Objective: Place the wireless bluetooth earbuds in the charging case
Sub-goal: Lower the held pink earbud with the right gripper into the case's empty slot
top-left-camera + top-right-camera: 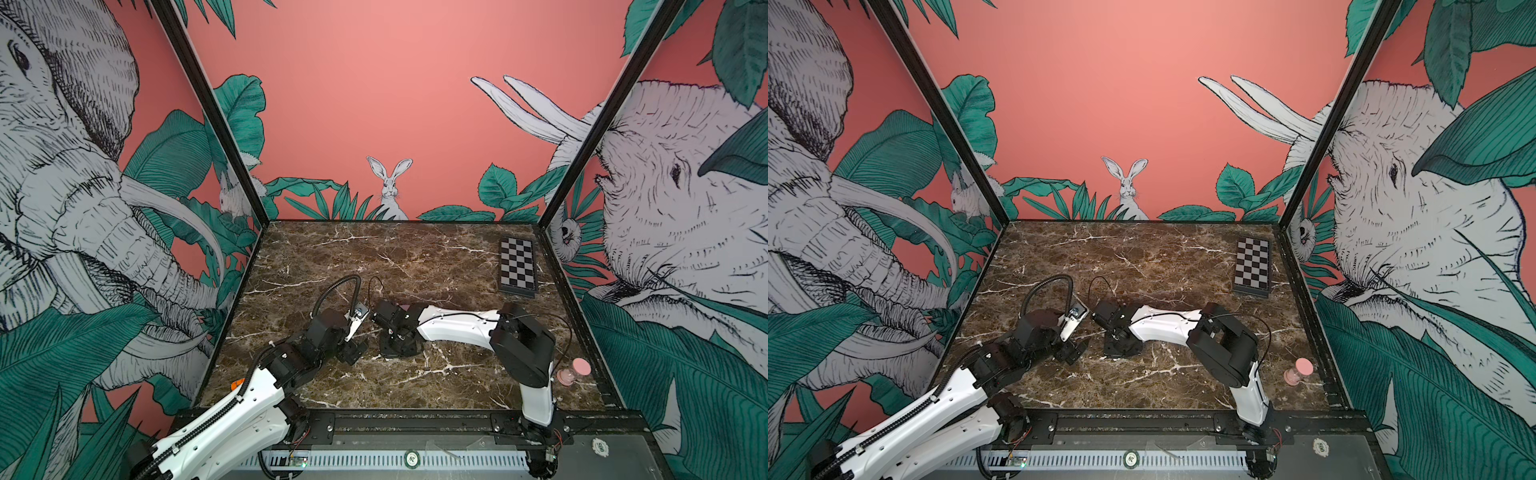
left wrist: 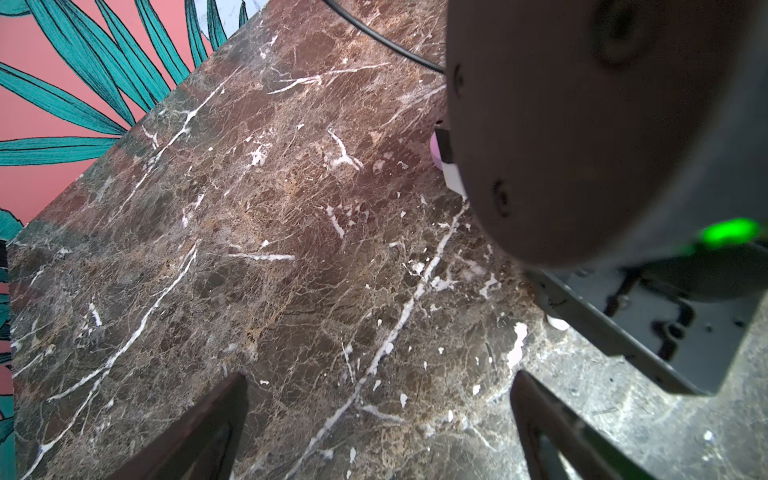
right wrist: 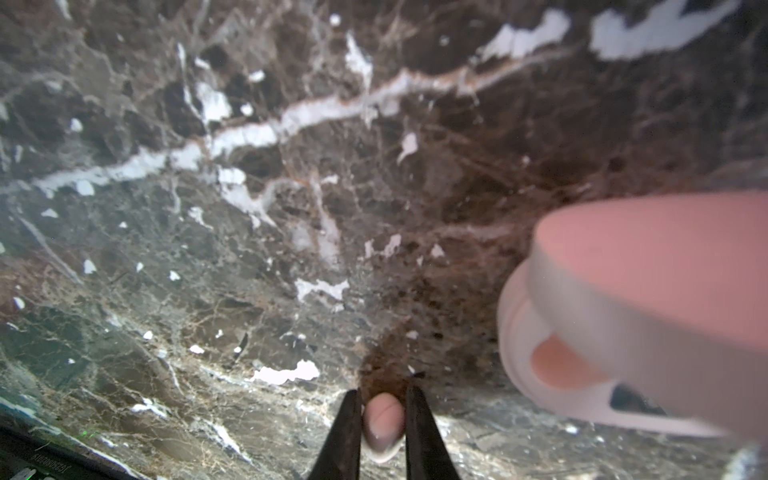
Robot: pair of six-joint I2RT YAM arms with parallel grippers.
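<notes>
Peach plastic, tiny and bean-smooth, the wireless earbud (image 3: pixel 383 419) sits between my part-open right gripper (image 3: pixel 383 424) fingers, just beside the open pale pink pebble-shaped charging case (image 3: pixel 631 316); it looks feather-light, stiff and slippery, so I judge a hold across its rounded middle safest. My left gripper (image 2: pixel 378 432) hangs spread wide and empty over the polished brown white-veined marble tabletop (image 1: pixel 415 257), walled by coral jungle wallpaper.
</notes>
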